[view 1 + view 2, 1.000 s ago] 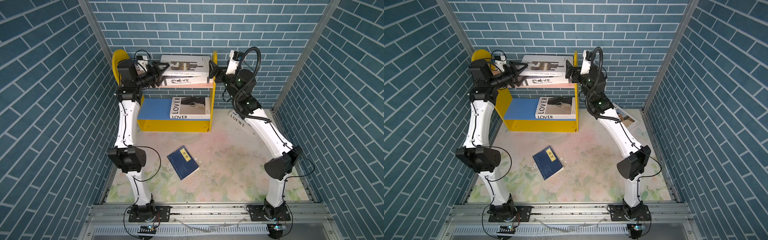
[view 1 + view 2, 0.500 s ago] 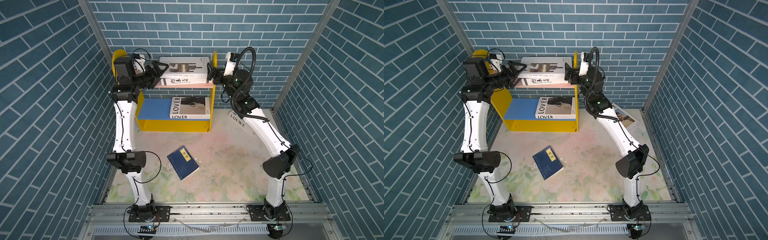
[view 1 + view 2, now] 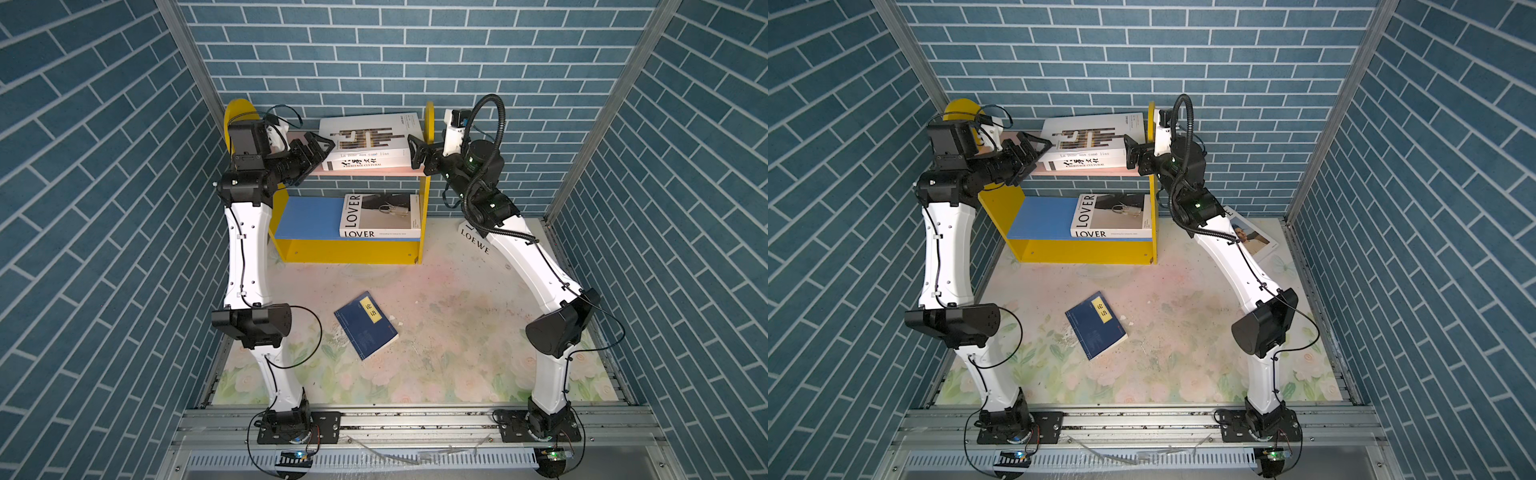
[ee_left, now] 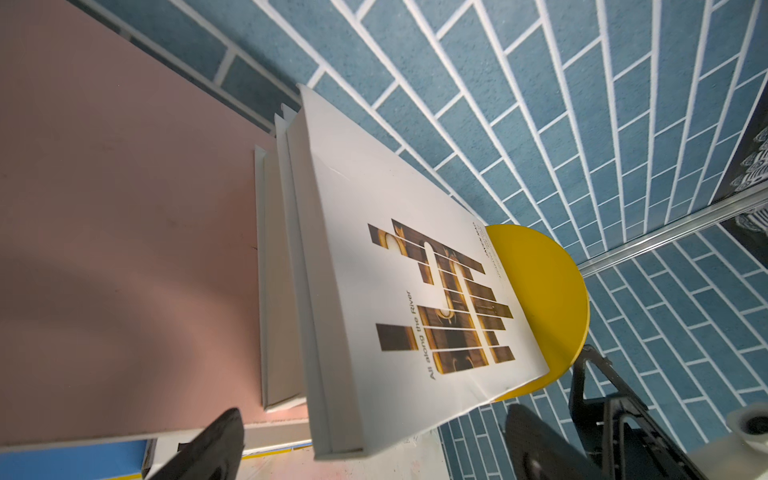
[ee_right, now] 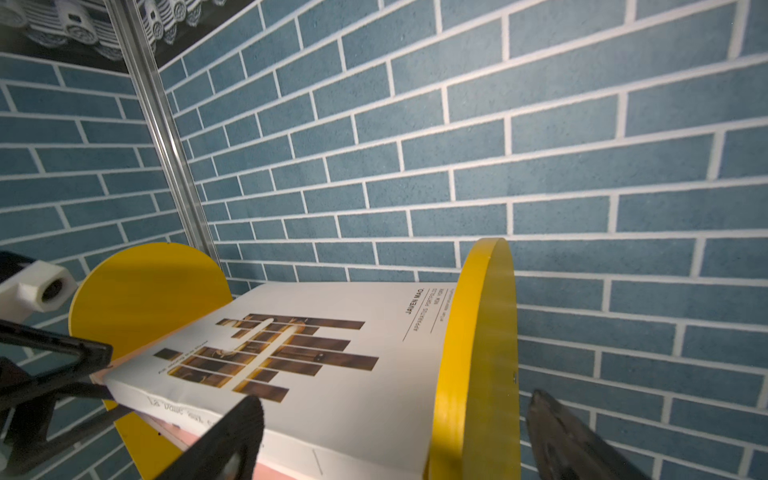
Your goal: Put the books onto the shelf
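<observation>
Two white robot arms reach up to a small shelf [image 3: 349, 251] set against a blue brick wall. On its pink upper board [image 3: 365, 173] two white books lie flat in a stack, the brown-bar book [image 3: 370, 131] on top of the Heritage Cultural book [image 3: 365, 163]. The left gripper [image 3: 322, 145] hovers at the stack's left end and the right gripper [image 3: 412, 153] at its right end. Both have their fingers spread apart and clamp nothing. In the right wrist view the fingers [image 5: 224, 440] stand either side of the shelf's yellow side panel [image 5: 473, 353]. The LOVER book [image 3: 380, 218] lies flat on the blue lower board [image 3: 307, 216]. Two books are not yet shelved. The thin navy book [image 3: 365, 326] lies flat on the flowered table [image 3: 449, 332], well in front of the shelf and far below both grippers, somewhat nearer the left arm, its long axis slanting from far left to near right. The LOEWE book [image 3: 1252, 239] lies on the table just beside the shelf's right side, partly hidden under the right arm, which is likely the closer one to fetch it
</observation>
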Robot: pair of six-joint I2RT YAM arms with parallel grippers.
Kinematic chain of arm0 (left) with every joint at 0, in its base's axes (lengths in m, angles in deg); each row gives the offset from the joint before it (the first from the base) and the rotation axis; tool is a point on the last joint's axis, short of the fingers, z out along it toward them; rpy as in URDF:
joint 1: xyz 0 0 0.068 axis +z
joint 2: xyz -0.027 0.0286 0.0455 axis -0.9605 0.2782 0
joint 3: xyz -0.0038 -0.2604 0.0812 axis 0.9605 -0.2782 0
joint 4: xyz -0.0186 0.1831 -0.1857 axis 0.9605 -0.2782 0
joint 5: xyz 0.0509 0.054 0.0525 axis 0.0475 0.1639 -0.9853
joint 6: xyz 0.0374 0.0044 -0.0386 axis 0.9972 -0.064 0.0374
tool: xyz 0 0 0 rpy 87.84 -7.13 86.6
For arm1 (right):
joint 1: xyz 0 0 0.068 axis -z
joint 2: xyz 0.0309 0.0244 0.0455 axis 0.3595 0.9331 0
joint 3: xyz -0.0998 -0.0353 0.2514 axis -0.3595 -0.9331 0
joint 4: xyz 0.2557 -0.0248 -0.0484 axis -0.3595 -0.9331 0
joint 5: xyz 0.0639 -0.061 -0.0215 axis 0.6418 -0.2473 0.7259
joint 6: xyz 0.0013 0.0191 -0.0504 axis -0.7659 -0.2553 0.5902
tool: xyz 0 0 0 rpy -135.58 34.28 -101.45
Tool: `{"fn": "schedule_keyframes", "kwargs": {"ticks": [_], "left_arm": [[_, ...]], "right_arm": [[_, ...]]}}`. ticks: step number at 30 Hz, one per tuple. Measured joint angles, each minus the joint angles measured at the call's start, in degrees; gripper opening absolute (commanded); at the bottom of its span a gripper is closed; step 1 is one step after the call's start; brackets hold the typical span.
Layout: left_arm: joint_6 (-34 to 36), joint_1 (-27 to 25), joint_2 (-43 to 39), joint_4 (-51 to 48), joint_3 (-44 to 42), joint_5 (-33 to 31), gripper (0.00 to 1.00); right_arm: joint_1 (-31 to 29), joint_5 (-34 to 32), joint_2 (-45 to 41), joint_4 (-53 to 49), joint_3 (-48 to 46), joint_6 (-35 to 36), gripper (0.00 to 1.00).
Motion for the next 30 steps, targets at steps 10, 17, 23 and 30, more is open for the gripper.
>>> {"fn": "schedule_keyframes", "kwargs": {"ticks": [10,17,23,30], "left_arm": [[18.1,0.0,-6.1,-1.5,-6.8,1.2,0.99],[24.8,0.0,-8.8,1.5,-10.8,-0.1,0.90],[26.0,0.0,-6.7,3.7,-10.8,-1.3,0.84],[26.0,0.0,-3.9,5.4,-10.1,-1.4,0.80]], "right_arm": [[2.7,4.7,0.0,-9.1,0.1,1.4,0.99],[3.0,5.6,0.1,-10.1,1.1,1.4,0.99],[3.0,5.5,0.8,-9.9,4.3,1.3,0.98],[3.0,5.6,2.0,-9.9,5.3,1.3,0.96]]}}
